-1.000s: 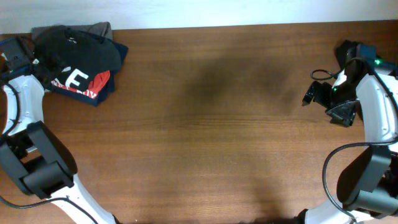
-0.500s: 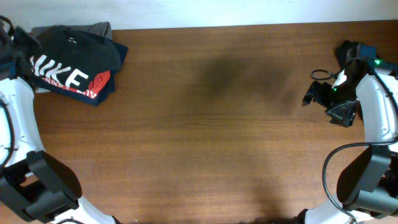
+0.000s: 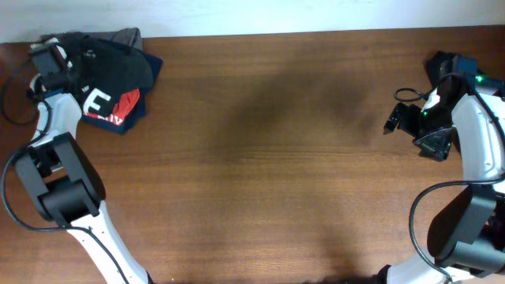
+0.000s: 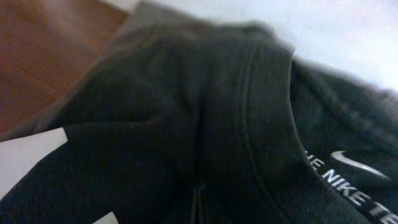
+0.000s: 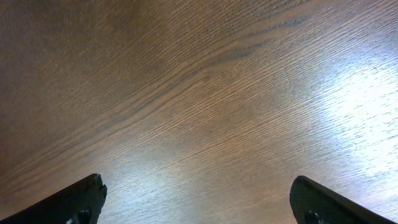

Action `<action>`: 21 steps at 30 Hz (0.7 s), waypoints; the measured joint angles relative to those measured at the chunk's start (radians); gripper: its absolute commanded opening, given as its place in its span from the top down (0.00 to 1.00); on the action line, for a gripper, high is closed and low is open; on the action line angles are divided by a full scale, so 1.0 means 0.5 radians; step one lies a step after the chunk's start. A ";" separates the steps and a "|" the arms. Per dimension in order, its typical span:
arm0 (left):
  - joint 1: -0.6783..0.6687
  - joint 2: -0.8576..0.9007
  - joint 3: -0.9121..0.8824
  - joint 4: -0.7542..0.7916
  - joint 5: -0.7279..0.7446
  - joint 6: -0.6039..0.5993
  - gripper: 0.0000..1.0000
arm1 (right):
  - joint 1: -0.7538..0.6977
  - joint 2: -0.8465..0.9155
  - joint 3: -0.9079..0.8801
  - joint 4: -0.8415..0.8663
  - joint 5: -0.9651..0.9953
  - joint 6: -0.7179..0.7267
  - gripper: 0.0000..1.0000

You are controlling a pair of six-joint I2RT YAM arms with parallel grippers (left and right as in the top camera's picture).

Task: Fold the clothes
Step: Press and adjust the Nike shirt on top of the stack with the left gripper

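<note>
Overhead, my left gripper (image 3: pixel 61 63) sits on the dark clothes pile (image 3: pixel 110 75) at the far-left corner of the table (image 3: pixel 260 158); I cannot tell whether its fingers are apart or together. Right gripper (image 5: pixel 199 204) hangs fingers apart, well away. I judge this tidying the pile: next, open the gripper and draw back, leaving the garments there.
</note>
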 measured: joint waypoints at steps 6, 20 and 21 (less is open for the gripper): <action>0.002 0.002 0.001 0.018 -0.002 0.060 0.95 | 0.000 0.000 0.000 0.000 0.000 0.000 0.01; -0.071 -0.439 0.064 -0.136 0.163 0.098 0.95 | 0.000 0.000 0.000 0.000 0.000 0.001 0.01; -0.082 -0.439 0.069 -0.152 0.169 0.100 0.95 | 0.000 0.000 0.000 0.000 0.000 0.001 0.01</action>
